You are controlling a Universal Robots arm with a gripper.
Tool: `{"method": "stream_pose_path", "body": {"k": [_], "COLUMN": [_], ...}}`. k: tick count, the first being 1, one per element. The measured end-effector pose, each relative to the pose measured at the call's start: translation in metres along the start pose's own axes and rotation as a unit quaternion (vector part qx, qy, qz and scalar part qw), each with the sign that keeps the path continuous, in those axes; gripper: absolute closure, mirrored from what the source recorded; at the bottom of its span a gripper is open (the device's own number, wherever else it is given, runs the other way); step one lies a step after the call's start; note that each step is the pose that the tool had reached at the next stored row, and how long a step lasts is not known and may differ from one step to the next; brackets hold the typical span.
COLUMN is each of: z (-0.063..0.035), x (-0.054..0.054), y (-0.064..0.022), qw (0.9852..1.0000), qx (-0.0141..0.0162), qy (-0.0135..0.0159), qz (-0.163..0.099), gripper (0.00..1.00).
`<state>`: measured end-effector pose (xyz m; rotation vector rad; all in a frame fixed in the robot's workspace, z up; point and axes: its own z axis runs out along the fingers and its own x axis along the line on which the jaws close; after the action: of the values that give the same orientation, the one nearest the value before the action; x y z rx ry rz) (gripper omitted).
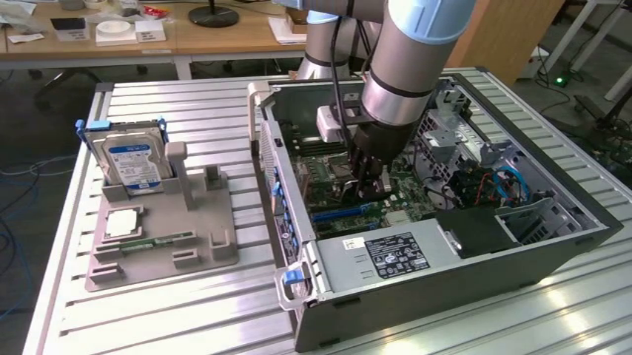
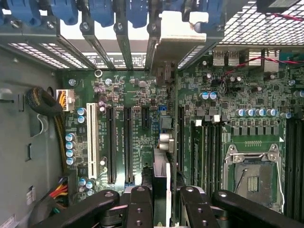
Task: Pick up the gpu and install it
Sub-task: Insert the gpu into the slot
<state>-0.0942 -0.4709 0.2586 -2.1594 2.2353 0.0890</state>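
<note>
My gripper (image 1: 368,186) is reached down into the open computer case (image 1: 553,255), above the motherboard (image 1: 405,214). In the wrist view the gpu (image 2: 160,176) shows edge-on as a thin dark card, and the gripper (image 2: 164,202) is shut on it with a black finger (image 2: 137,202) on each side. The card stands on edge over the motherboard (image 2: 137,90), between long black expansion slots (image 2: 128,142). Its far end points toward a silvery bracket (image 2: 171,42) at the case's rear slot openings. Whether the card touches a slot is hidden.
On the exterior view's left, a grey holder (image 1: 163,248) carries a hard drive (image 1: 133,163) with a blue-white label and a green memory stick (image 1: 158,241). Inside the case are the power supply (image 1: 395,255), CPU socket (image 2: 251,173), a white slot (image 2: 91,137) and blue clips (image 2: 102,9).
</note>
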Motion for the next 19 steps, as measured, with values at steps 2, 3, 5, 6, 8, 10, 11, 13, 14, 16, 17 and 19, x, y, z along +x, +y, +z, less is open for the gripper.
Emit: {"method": "stream_pose_path", "body": {"k": [2, 3, 5, 6, 8, 10, 11, 13, 14, 16, 17, 19], "z": [0.0009, 0.0016, 0.0038, 0.0042, 0.0044, 0.0046, 0.0046, 0.0046, 0.0046, 0.0046, 0.0047, 0.0049], "x": [0.0002, 0.0002, 0.0003, 0.0004, 0.0004, 0.0004, 0.0004, 0.0005, 0.0005, 0.0005, 0.0005, 0.0006], "y": [0.0010, 0.0016, 0.0018, 0.0019, 0.0027, 0.0033, 0.0037, 0.0044, 0.0044, 0.0044, 0.0044, 0.0045], "qw": [1.0000, 1.0000, 1.0000, 1.0000, 1.0000, 1.0000, 1.0000, 1.0000, 1.0000, 1.0000, 1.0000, 1.0000], "qx": [-0.0001, -0.0001, -0.0001, -0.0001, 0.0012, 0.0022, 0.0027, 0.0035, 0.0036, 0.0038, 0.0039, 0.0040], "qy": [0.0002, 0.0001, 0.0000, 0.0001, 0.0001, 0.0000, 0.0000, -0.0001, -0.0001, -0.0001, -0.0001, 0.0000], "qz": [0.000, 0.000, 0.000, 0.000, 0.000, 0.000, 0.000, -0.001, -0.001, -0.001, -0.001, -0.001], "gripper": [0.73, 0.73, 0.73, 0.73, 0.73, 0.73, 0.73, 0.73, 0.73, 0.73, 0.73, 0.73]}}
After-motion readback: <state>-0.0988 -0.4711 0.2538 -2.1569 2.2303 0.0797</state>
